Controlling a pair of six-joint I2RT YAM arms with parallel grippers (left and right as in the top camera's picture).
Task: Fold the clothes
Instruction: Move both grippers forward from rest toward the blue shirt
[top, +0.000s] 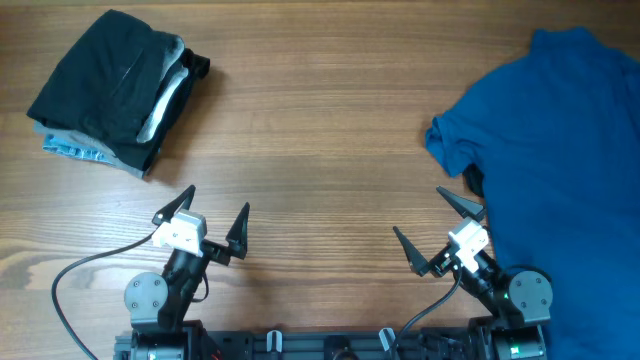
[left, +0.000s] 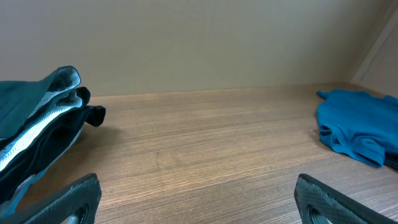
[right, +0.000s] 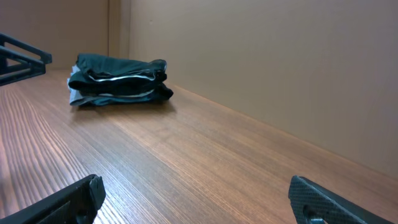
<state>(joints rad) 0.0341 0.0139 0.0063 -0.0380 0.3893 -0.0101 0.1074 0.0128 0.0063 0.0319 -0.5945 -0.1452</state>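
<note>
A large royal-blue shirt (top: 560, 150) lies crumpled on the right side of the table, running off the right edge; it also shows in the left wrist view (left: 354, 124). A folded stack of black, white-grey and pale-blue pieces (top: 115, 90) sits at the far left, seen also in the left wrist view (left: 37, 137) and the right wrist view (right: 118, 81). My left gripper (top: 212, 215) is open and empty near the front edge. My right gripper (top: 432, 228) is open and empty, just left of the blue shirt.
The wooden table (top: 320, 150) spans the view, with a plain wall behind it (left: 199, 43). A cable (top: 70, 280) loops at the front left by the left arm's base. My left gripper shows at the far left of the right wrist view.
</note>
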